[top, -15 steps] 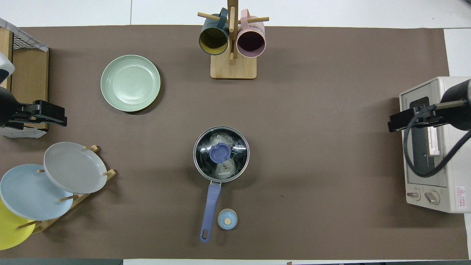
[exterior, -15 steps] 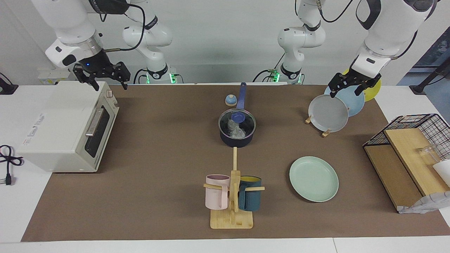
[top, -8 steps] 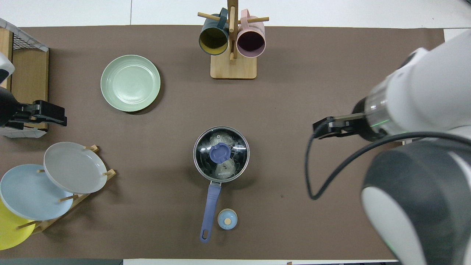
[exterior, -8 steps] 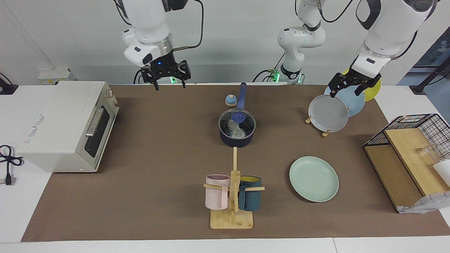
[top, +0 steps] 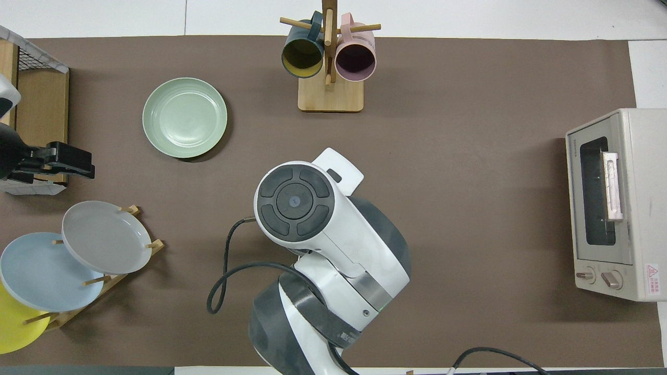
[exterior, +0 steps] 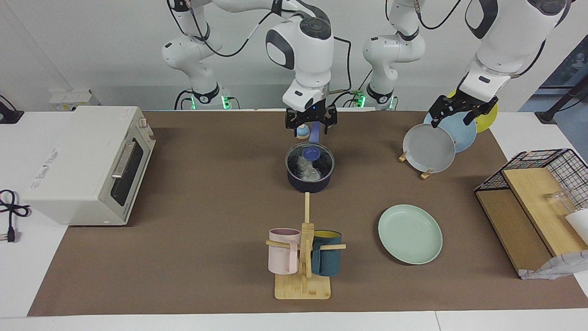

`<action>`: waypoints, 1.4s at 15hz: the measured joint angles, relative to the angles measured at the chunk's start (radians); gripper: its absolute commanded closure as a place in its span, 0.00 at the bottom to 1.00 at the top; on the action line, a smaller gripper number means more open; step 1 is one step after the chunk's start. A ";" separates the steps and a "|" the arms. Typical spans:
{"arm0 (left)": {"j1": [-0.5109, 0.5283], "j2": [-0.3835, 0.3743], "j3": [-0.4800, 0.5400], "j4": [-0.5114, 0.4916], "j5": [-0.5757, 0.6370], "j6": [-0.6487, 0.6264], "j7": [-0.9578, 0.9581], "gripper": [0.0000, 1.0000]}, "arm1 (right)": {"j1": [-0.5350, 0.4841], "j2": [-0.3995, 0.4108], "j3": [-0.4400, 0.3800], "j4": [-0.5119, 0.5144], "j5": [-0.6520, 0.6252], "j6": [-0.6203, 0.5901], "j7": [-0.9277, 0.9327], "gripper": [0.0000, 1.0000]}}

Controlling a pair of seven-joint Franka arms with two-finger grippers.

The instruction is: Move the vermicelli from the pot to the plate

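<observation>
1. Swung across from the toaster oven (exterior: 87, 165): right gripper (exterior: 310, 128), fingers apart, now over the pot lid.
2. Probably heading for the glass lid (exterior: 309, 159) (still covering the vermicelli (exterior: 307, 170) in the pot (exterior: 308, 179)).
3. Waiting empty near the mug tree (exterior: 303, 257): mint plate (exterior: 410, 234).
4. Parked over the plate rack (exterior: 429, 145), fingers apart: left gripper (exterior: 457, 117).

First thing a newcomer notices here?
The right arm bent over mid-table, its open right gripper above the pot lid; overhead, that arm hides the pot. The glass lid is on, vermicelli inside. The plate lies bare toward the left arm's end; the left gripper waits over the plate rack.
</observation>
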 measured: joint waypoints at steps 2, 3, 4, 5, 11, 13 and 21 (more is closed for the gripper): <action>0.000 0.000 0.000 0.000 0.000 0.000 0.000 0.00 | 0.012 0.017 0.000 -0.018 -0.023 0.026 0.000 0.00; 0.000 0.000 0.000 0.000 0.000 0.000 0.000 0.00 | 0.018 0.025 0.000 -0.026 -0.041 0.039 0.000 0.00; 0.000 0.000 0.000 0.000 0.000 0.000 0.000 0.00 | 0.022 0.031 0.000 -0.032 -0.049 0.044 0.000 0.00; 0.000 0.000 0.000 0.000 0.000 0.000 0.000 0.00 | 0.027 0.037 0.000 -0.040 -0.052 0.049 0.003 0.00; 0.000 0.000 0.000 0.000 0.000 0.000 0.000 0.00 | 0.029 0.042 -0.008 -0.095 -0.055 0.101 0.029 0.00; 0.000 0.000 0.000 0.000 0.000 0.000 0.000 0.00 | 0.029 0.041 -0.009 -0.100 -0.055 0.127 0.051 0.04; 0.000 0.000 0.000 0.000 0.000 0.000 0.000 0.00 | 0.030 0.039 -0.009 -0.133 -0.055 0.159 0.068 0.47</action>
